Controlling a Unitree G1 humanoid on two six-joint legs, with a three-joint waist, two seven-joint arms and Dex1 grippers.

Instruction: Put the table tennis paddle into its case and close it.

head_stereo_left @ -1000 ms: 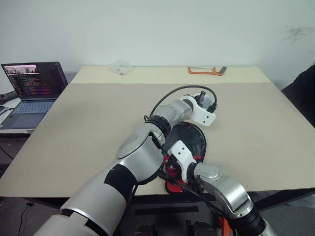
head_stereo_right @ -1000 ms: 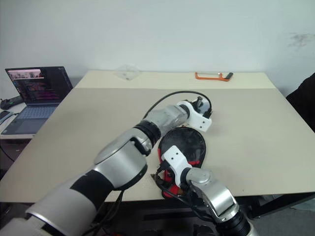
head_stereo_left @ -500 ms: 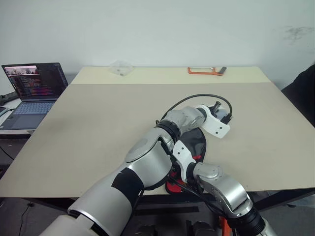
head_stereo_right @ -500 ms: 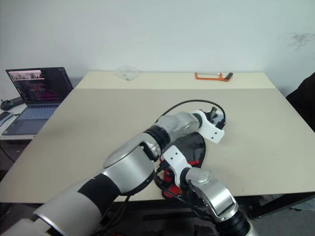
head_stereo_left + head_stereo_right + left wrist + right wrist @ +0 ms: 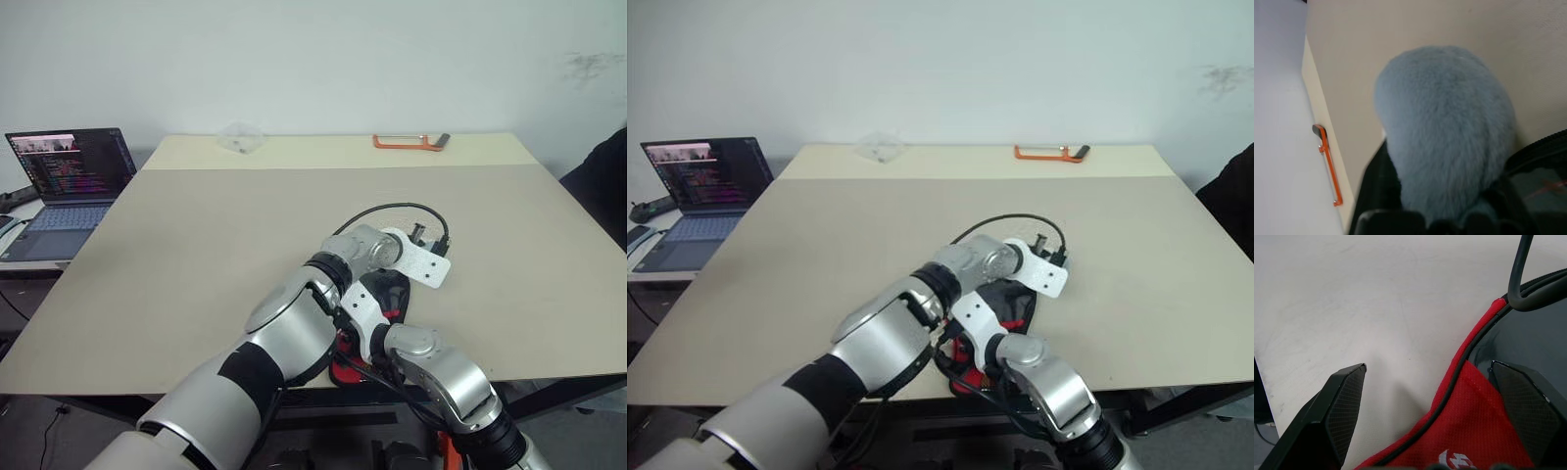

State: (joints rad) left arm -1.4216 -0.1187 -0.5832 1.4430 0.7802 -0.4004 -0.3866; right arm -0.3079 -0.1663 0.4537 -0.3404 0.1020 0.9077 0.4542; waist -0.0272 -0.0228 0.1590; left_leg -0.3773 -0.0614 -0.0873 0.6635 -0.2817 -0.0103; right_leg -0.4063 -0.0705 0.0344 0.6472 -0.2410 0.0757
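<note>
Beige table (image 5: 196,235), white wall (image 5: 313,59), open laptop (image 5: 69,176) on side desk.

Left pincer (image 5: 431,257) lowered toward case (image 5: 392,291)

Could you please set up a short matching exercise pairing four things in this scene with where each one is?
Things:
1. laptop
2. orange-handled tool
3. case
4. clear plastic piece

Places:
A. at the table's near edge, between the two grippers
B. at the far edge of the table, toward the robot's right
C. on a lower surface beside the table, on the robot's left
D. at the far edge of the table, toward the robot's left

Pairs: 1-C, 2-B, 3-A, 4-D
</note>
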